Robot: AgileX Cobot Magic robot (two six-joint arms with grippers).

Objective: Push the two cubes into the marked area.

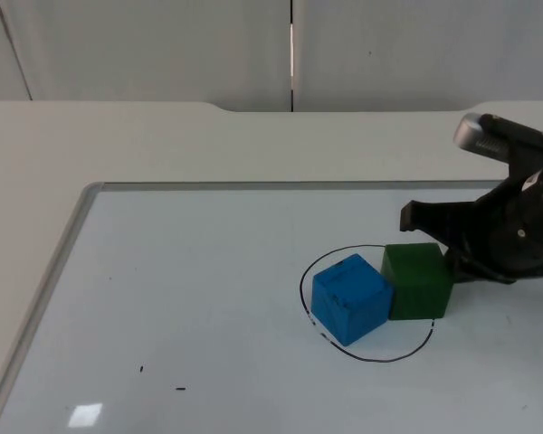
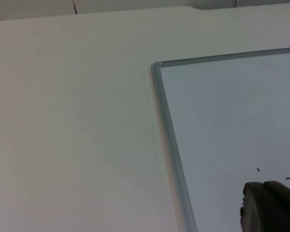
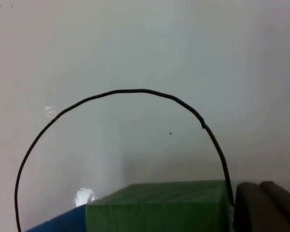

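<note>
A blue cube (image 1: 349,298) lies inside the black hand-drawn circle (image 1: 300,287) on the whiteboard. Against its right side stands a green cube (image 1: 418,280), which straddles the circle's right edge. My right gripper (image 1: 409,217) is shut and low over the board, its fingers running along the green cube's far right side and its body close to the cube's right face. The right wrist view has the green cube (image 3: 157,205), a sliver of the blue cube (image 3: 58,222), the circle (image 3: 135,90) and my fingertips (image 3: 266,208). My left gripper (image 2: 268,208) waits, shut, over the board's left part.
The whiteboard's metal frame (image 1: 72,226) runs along its left and far sides, with its corner (image 2: 157,67) in the left wrist view. Small black pen marks (image 1: 179,389) dot the board's front left. The white table (image 1: 163,136) lies beyond, up to the grey wall.
</note>
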